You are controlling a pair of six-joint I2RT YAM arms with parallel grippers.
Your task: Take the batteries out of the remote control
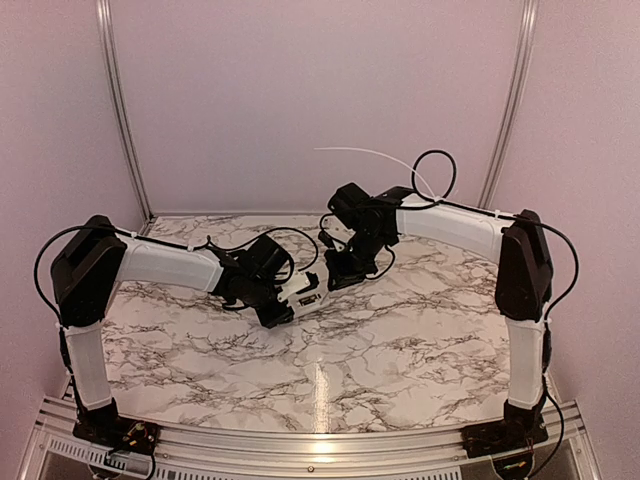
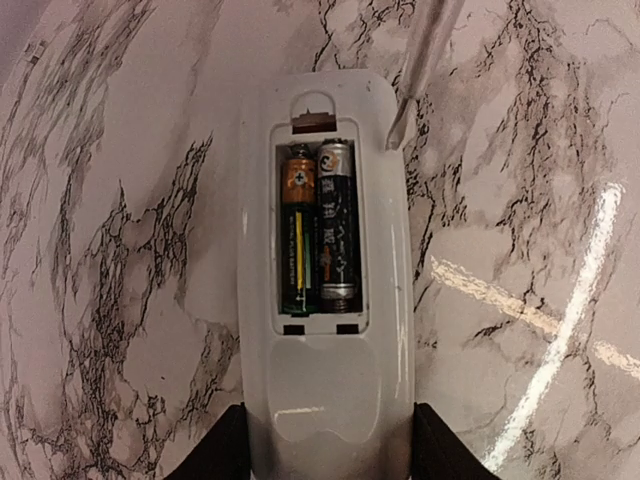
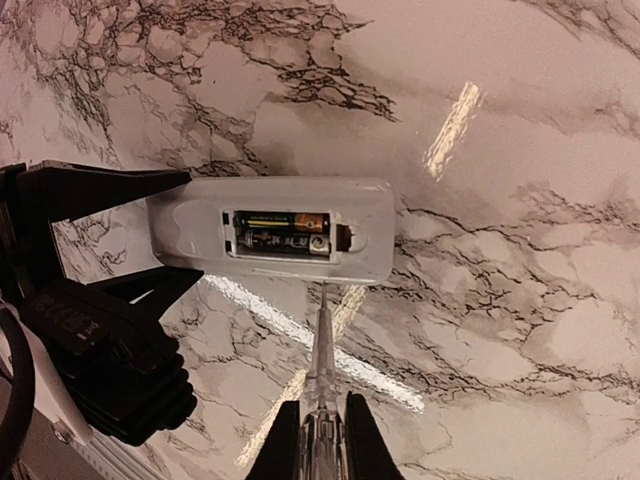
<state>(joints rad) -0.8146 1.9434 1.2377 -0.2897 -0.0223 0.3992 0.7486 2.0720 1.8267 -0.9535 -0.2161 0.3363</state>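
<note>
The white remote control (image 2: pixel 330 390) lies back up, held above the marble table. Its cover is off, and two dark batteries (image 2: pixel 298 235) (image 2: pixel 338 225) sit side by side in the open recess. My left gripper (image 2: pixel 328 442) is shut on the remote's lower end, with a black finger on each side. My right gripper (image 3: pixel 322 440) is shut on a clear pointed tool (image 3: pixel 322 350). The tool's tip touches the remote's long edge (image 3: pixel 322 285) beside the battery recess (image 3: pixel 280 232). In the top view both grippers (image 1: pixel 290 300) (image 1: pixel 345 268) meet over the table's middle.
The marble tabletop (image 1: pixel 400 340) lies below both arms. The left gripper's black fingers (image 3: pixel 95 190) and body fill the left side of the right wrist view. A white cable (image 1: pixel 380 155) arcs behind the right arm. Walls enclose the back and sides.
</note>
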